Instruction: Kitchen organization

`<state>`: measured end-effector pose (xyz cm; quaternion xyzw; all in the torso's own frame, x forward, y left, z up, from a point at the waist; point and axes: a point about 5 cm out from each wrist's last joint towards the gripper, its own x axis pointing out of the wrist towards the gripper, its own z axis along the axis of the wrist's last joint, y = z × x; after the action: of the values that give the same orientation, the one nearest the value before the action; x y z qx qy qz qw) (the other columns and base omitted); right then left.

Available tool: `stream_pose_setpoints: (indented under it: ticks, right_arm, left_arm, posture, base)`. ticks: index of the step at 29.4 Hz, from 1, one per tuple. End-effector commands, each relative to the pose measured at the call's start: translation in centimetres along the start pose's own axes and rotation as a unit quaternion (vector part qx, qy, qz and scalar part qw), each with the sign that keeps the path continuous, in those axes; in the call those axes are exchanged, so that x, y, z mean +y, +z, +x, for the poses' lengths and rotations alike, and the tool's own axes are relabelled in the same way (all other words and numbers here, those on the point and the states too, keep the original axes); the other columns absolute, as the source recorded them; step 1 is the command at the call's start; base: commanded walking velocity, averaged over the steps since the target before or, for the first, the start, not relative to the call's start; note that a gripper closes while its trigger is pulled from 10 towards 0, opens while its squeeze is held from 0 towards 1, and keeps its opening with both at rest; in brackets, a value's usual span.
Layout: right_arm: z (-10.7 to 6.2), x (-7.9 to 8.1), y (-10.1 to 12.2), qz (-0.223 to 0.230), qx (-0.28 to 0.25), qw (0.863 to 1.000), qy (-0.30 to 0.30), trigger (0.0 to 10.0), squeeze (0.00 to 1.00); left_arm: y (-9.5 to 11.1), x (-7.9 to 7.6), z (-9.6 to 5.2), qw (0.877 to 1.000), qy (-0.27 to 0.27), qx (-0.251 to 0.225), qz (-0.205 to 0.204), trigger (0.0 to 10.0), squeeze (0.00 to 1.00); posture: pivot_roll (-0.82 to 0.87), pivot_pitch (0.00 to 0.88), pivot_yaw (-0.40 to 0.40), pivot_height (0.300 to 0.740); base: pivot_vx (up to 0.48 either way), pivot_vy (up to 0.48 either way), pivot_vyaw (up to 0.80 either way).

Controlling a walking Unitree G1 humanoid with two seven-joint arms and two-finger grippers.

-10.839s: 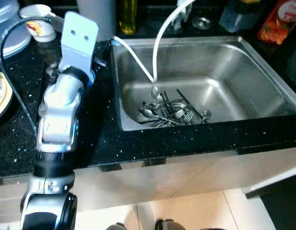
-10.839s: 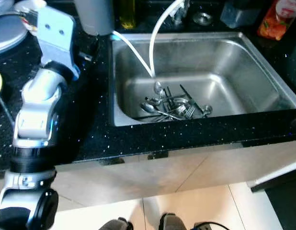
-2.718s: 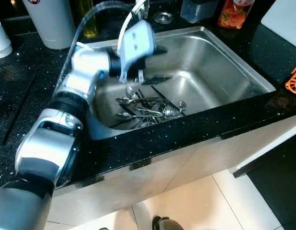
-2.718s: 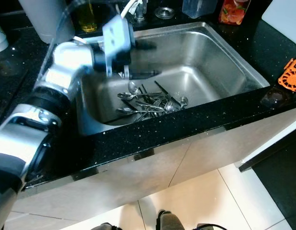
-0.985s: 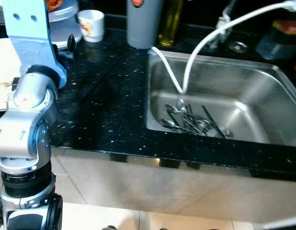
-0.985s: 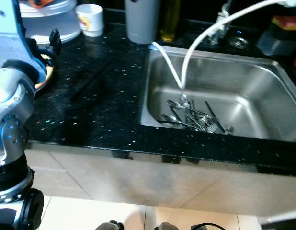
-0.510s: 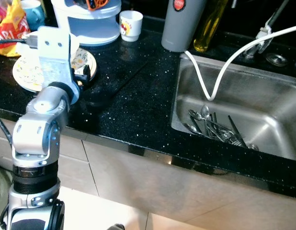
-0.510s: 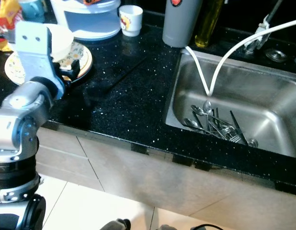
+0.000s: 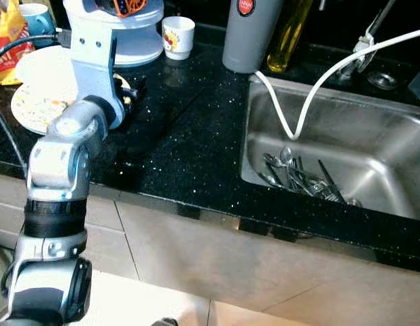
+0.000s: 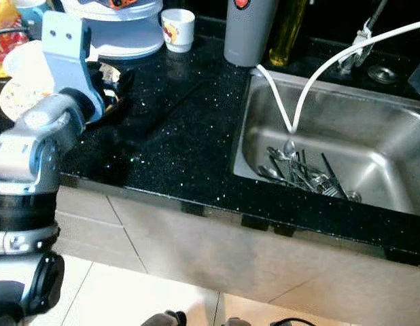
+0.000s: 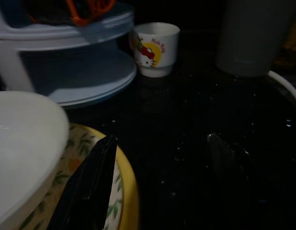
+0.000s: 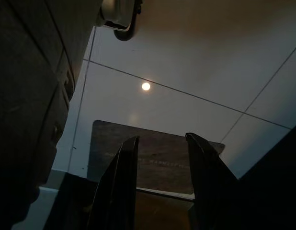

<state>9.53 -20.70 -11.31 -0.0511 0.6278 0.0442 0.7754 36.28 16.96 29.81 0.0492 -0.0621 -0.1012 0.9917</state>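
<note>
Black speckled bench (image 9: 176, 149) spans our view; steel sink (image 9: 387, 146) sits at 3 o'clock. In its basin we see a cutlery pile (image 9: 302, 180) of spoons and forks, with a white hose (image 9: 312, 102) looping down above it.

Our left arm (image 9: 64, 156) reaches in from 8 o'clock up to 10 o'clock. Left gripper (image 11: 153, 163) is spread open, holding nothing: one finger (image 11: 90, 182) is over the rim of the yellow patterned plate (image 11: 121, 191), the other over bare bench just beside it. A white bowl (image 11: 23, 143) sits on that plate.

White tiered stand (image 9: 121, 30) at 11 o'clock, small white cup (image 9: 177, 37) just beside it. Grey tumbler (image 9: 244, 34) and yellow oil bottle (image 9: 286, 37) at 12 o'clock, at the sink's back corner.

Right gripper (image 12: 160, 182) hangs low over the tiled floor (image 12: 196, 62), fingers parted, empty, aimed at a dark mat (image 12: 153, 153).
</note>
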Motion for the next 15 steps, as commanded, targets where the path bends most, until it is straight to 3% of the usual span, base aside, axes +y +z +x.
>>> stream_pose_setpoints:
  ticks: [1,6,15]
  right_arm:
    - [-0.2,-1.1,1.3,0.022,-0.037,0.999,-0.017,10.0,0.0]
    - [-0.3,-1.3,0.9,0.029,-0.035,0.999,-0.02,10.0,0.0]
    - [-0.3,-1.5,-0.5,0.04,-0.024,0.999,-0.022,10.0,0.0]
  left_arm:
    - [-1.0,0.0,0.7,1.0,-0.017,0.018,0.009,10.0,0.0]
    - [-1.2,-0.1,1.2,0.999,-0.034,0.022,0.011,10.0,0.0]
    - [-0.4,-1.8,3.0,0.992,-0.119,0.015,0.032,10.0,0.0]
  posture:
    - [0.06,0.134,-0.063,0.74]
    - [0.04,0.137,-0.049,0.74]
    - [0.02,0.152,-0.032,0.74]
  base:
    - [0.0,0.0,0.0]
    - [0.0,0.0,0.0]
    - [0.0,0.0,0.0]
